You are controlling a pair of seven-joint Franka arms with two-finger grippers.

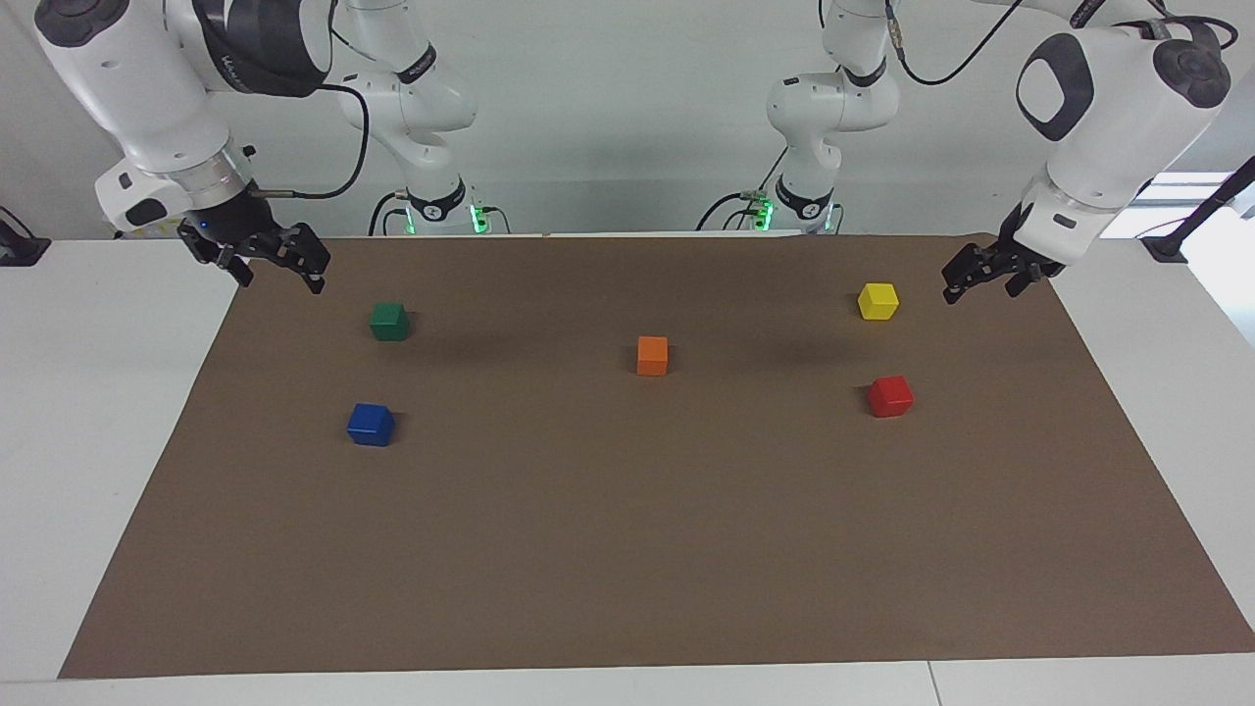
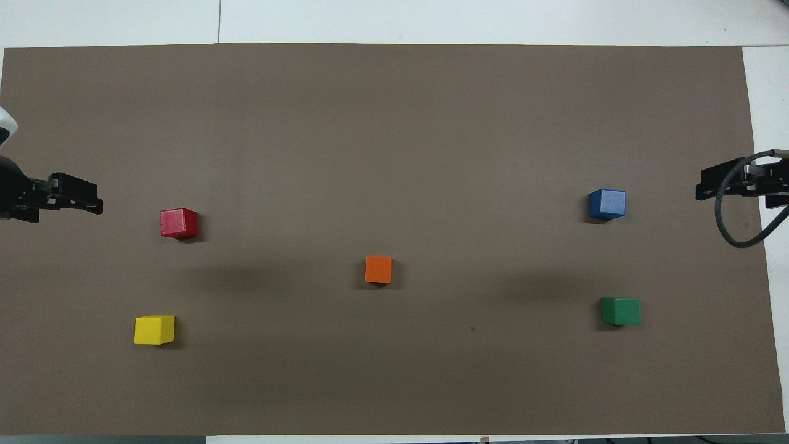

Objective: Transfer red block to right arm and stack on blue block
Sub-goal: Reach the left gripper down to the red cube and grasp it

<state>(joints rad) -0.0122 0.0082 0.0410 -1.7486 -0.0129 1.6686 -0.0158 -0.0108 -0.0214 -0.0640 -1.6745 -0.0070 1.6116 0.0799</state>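
The red block lies on the brown mat toward the left arm's end, farther from the robots than the yellow cube; it also shows in the overhead view. The blue block lies toward the right arm's end, farther from the robots than the green cube; it also shows in the overhead view. My left gripper hangs open and empty over the mat's edge at its own end, apart from the red block. My right gripper hangs open and empty over the mat's edge at its end, apart from the blue block.
A yellow cube sits nearer to the robots than the red block. A green cube sits nearer to the robots than the blue block. An orange cube sits mid-mat. The brown mat covers the white table.
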